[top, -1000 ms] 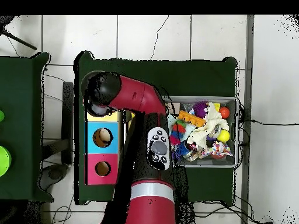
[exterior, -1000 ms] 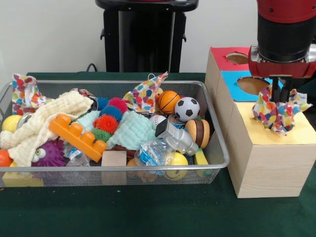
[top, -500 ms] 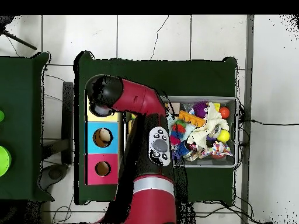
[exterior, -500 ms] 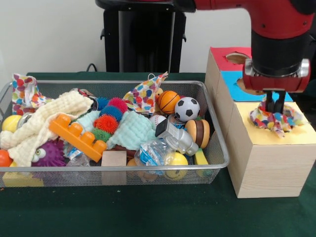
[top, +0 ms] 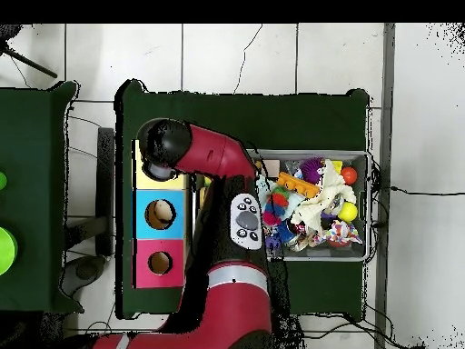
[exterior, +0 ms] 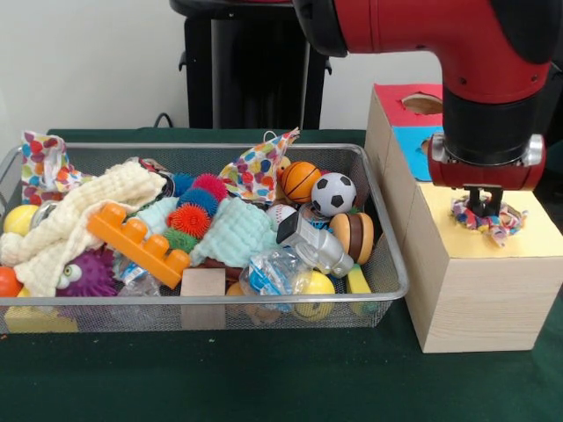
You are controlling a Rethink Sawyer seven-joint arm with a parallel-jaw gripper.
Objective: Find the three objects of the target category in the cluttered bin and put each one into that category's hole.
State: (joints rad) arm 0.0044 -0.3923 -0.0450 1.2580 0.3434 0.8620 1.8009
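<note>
My gripper is down on the yellow-surrounded hole of the pale wood box. It is shut on a polka-dot fabric piece, which is bunched in the hole with only a ruffled ring showing round the fingers. Two more polka-dot pieces are at the wire bin: one stands against the back middle, the other hangs over the left rim. In the overhead view the arm's wrist covers the yellow hole, and the gripper is hidden.
The bin holds a cream waffle cloth, a mint waffle cloth, an orange brick, a basketball, a soccer ball and other toys. Blue-surrounded and red-surrounded holes lie beyond the yellow one.
My gripper has gone down with the polka-dot piece. The piece hung spread above the yellow surround, and now most of it is sunk in the hole.
</note>
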